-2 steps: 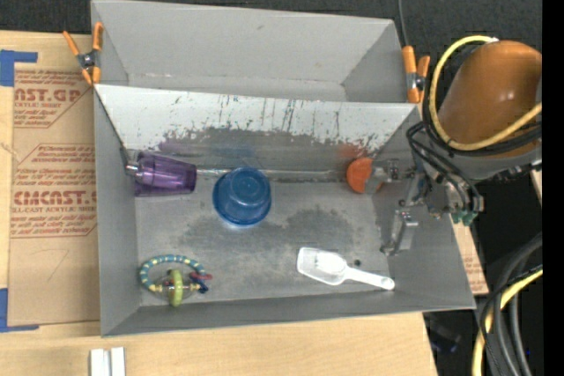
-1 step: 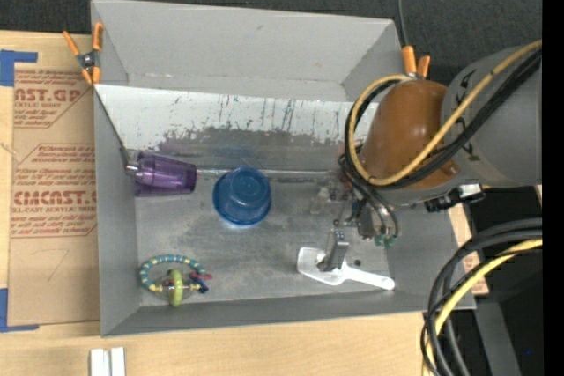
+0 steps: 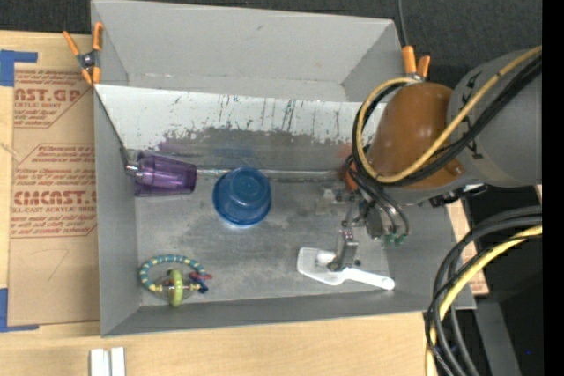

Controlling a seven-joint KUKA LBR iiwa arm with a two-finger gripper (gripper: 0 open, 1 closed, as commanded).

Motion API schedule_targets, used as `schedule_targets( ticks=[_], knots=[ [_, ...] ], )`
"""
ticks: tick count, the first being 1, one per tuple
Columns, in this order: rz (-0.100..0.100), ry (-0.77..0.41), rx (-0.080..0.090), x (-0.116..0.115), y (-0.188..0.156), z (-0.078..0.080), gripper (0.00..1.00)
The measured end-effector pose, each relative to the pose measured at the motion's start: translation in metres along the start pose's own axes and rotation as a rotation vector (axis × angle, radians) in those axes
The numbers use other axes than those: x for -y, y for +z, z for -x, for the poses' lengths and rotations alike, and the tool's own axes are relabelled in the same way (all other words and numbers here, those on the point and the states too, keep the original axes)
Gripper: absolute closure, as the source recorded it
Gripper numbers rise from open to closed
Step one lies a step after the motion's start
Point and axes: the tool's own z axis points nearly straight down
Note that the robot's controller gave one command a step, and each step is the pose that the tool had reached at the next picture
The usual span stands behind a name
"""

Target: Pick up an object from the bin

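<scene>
At 4 o'clock in the bin: a white spoon lies flat, its handle pointing toward 3 o'clock, near the wall on the 6 o'clock side.
End effector: down at the spoon's broad end, touching it or just above it. I cannot tell whether it is apart, together or clamped.
Hold: no grip on the spoon can be confirmed from here.
Risk, skidding: the spoon looks thin and lies flat on bare metal. A closing or pressing end effector could push it along the floor rather than get under it.
Risk, tipping: the contact is at one end. If the spoon is lifted from there, the long handle would likely droop and could work loose.
Risk, wall: the 6 o'clock wall is close, so a shoved spoon might wedge against it.
Risk, neighbours: low, since everything else lies well apart from the spoon.
Spoon count: one.
Purple cup: one, on its side at 9 o'clock.
Blue cup: one, near the centre, toward 10 o'clock.
Bead ring: one, many-coloured, at 7 o'clock.
Total in bin: four things, none stacked or touching.
</scene>
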Motion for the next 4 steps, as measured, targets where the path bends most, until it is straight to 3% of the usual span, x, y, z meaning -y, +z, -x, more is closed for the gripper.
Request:
schedule_targets(
  ticks=[1, 2, 3, 4],
  knots=[
    [0.002, -0.005, -0.003, 0.011, 0.022, -0.022, 0.00],
    [0.002, -0.007, -0.004, 0.011, 0.021, -0.021, 0.00],
    [0.002, -0.227, -0.002, 0.048, 0.000, -0.010, 0.00],
    [0.004, -0.082, 0.001, 0.031, 0.041, -0.030, 0.00]
  ],
)
